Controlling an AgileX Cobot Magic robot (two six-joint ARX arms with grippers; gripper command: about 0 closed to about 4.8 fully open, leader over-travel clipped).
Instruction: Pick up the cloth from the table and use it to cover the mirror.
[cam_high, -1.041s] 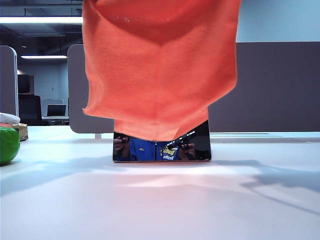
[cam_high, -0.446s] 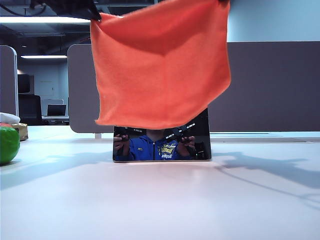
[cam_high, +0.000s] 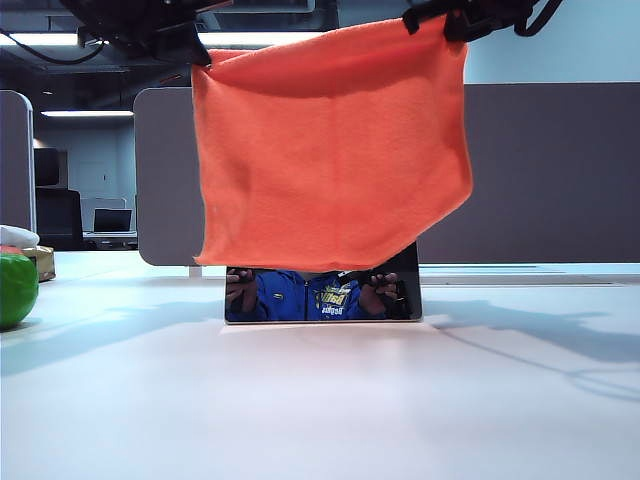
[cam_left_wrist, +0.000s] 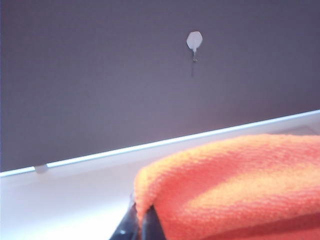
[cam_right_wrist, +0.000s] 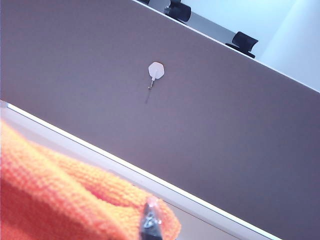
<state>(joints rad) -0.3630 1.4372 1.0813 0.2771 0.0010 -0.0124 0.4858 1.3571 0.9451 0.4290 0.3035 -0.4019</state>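
Cloth (cam_high: 335, 150) hangs spread like a curtain in the exterior view, its top corners pinched by the left tool (cam_high: 195, 48) at upper left and the right tool (cam_high: 440, 20) at upper right. Its lower hem overlaps the upper part of the mirror (cam_high: 400, 290), which stands upright on the table (cam_high: 320, 400) with only its bottom strip showing. A green object (cam_high: 15, 290) sits at the far left edge.

Left wrist view: the left tool (cam_left_wrist: 137, 220) is clamped together on a fold of the orange cloth (cam_left_wrist: 235, 185), with the grey partition (cam_left_wrist: 100, 75) beyond.

Right wrist view: the right tool (cam_right_wrist: 150, 220) is likewise closed on a cloth (cam_right_wrist: 60, 200) corner.

To drape well, I judge both tools should keep the top edge taut and level, carry it past the mirror's top, then lower together and release only once the cloth rests on it, avoiding any push that might tip the panel.
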